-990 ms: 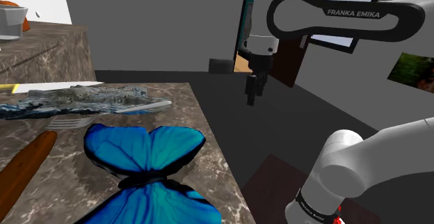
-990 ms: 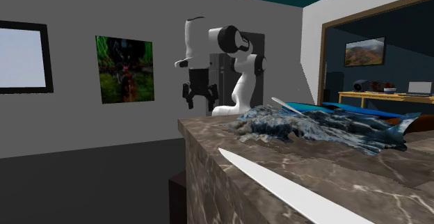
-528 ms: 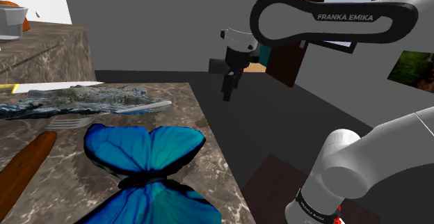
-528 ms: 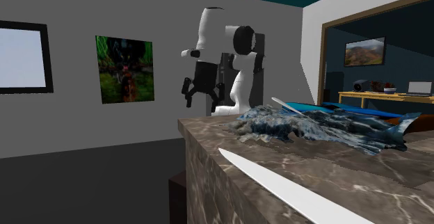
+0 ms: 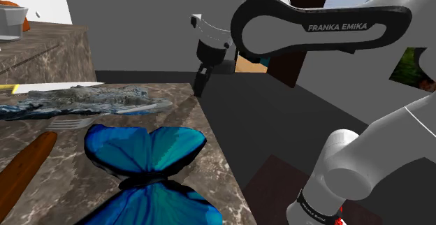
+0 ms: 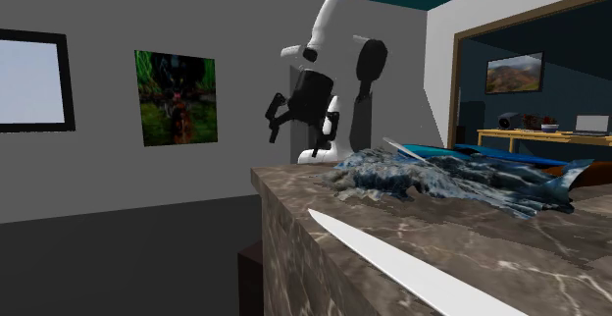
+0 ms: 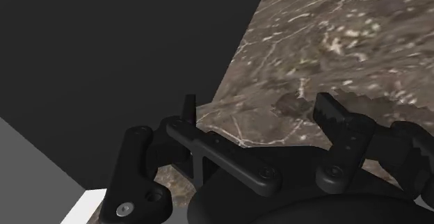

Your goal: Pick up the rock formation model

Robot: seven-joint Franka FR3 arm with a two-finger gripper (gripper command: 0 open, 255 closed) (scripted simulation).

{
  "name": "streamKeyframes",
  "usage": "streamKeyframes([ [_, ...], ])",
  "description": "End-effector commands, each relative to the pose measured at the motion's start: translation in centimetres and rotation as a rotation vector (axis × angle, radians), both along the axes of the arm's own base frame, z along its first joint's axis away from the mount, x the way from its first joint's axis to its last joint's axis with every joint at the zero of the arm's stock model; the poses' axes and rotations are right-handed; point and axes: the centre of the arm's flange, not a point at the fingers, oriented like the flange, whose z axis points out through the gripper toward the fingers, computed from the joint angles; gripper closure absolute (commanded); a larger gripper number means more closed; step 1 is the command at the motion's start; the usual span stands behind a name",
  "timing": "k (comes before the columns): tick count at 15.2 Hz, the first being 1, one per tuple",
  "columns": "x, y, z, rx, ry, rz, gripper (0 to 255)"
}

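Shoulder view puts the hand (image 5: 200, 87) up by the far corner of the brown marbled table (image 5: 202, 115), touching nothing. Its fingers stand spread in the wrist view, with nothing between them. The grey-blue rock formation model (image 5: 77, 98) lies along the table's far edge, beyond a fork (image 5: 70, 122) and a blue butterfly (image 5: 143, 147).
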Motion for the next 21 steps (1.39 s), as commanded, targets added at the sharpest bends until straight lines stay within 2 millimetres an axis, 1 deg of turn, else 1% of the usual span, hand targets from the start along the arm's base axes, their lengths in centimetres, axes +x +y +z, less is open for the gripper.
streamKeyframes([
  [1,0.0,2.5,0.2,-0.024,-0.054,0.056,0],
  [6,0.0,8.4,0.7,-0.084,-0.183,0.190,0],
  [11,-0.8,14.3,0.8,-0.145,-0.312,0.323,0],
  [16,-2.4,20.0,0.4,-0.205,-0.441,0.456,0],
  [21,-4.7,25.4,-0.6,-0.266,-0.570,0.590,0],
])
